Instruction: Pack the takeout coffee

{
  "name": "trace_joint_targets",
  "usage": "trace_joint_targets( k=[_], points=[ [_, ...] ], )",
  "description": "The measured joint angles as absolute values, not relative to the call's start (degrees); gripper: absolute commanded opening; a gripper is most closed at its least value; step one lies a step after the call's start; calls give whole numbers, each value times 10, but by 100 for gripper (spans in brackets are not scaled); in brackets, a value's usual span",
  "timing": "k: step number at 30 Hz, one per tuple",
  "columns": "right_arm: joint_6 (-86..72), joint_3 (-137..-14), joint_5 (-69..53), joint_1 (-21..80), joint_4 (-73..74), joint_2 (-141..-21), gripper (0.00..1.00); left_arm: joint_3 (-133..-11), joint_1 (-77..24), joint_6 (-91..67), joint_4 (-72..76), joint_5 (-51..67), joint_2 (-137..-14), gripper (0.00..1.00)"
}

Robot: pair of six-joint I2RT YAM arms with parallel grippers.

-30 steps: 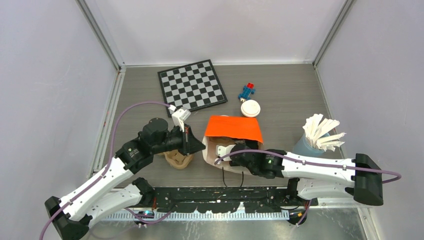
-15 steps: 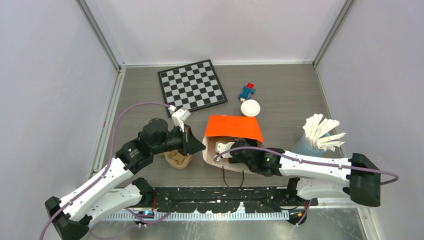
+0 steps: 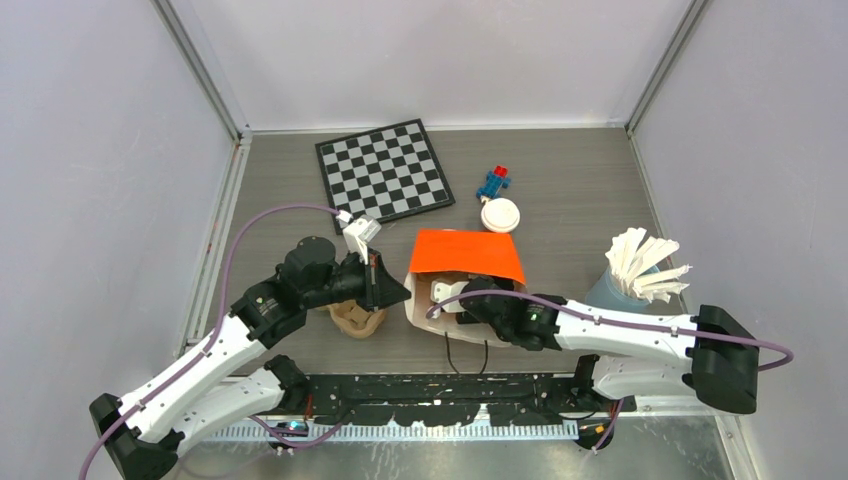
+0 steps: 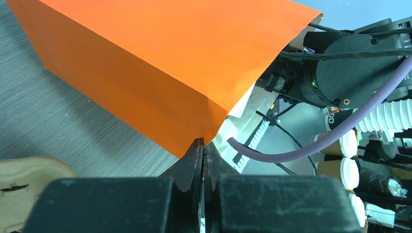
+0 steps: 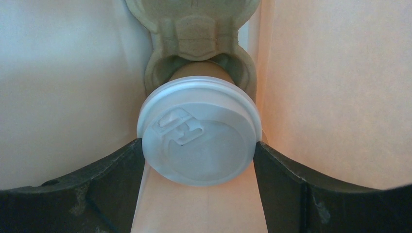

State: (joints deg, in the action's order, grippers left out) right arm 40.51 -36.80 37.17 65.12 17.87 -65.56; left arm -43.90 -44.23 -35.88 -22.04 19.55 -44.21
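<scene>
A brown coffee cup (image 5: pixel 200 72) with a white lid (image 5: pixel 199 133) lies inside the orange paper bag (image 3: pixel 468 258), its body seated in a socket of a moulded-pulp tray (image 5: pixel 197 29) that sits deeper in the bag. The right gripper (image 5: pixel 198 148) reaches in through the bag's mouth and grasps this cup, one dark finger pressed to each side of the lid. The bag lies on its side on the grey surface (image 3: pixel 580 180), its mouth facing the arms. The left gripper (image 4: pixel 202 145) is clenched on the bag's rim at the left corner of the mouth, pinching the paper. A second coffee cup (image 3: pixel 501 216) stands upright just beyond the bag, near a blue and red toy (image 3: pixel 493 182). A second pulp tray (image 3: pixel 357 320) lies beneath the left arm, a chessboard (image 3: pixel 383 172) at the far left, and a blue tumbler (image 3: pixel 606 293) of white sticks to the right.
</scene>
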Motion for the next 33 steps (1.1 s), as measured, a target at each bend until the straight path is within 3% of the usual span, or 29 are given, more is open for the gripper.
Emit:
trace_joint_targets(
  k=[7,23,33],
  points=[
    [406,-367,371,646,168,-663,71,-438,-442,-359,-221,196,-442,0],
    [409,-371,358,644,189,-652,92,-438,-442,-359,-221,196,-444,0],
    [411,-390,339,644,220,-651,94,-438,-442,-358,-221,196,-444,0]
  ],
)
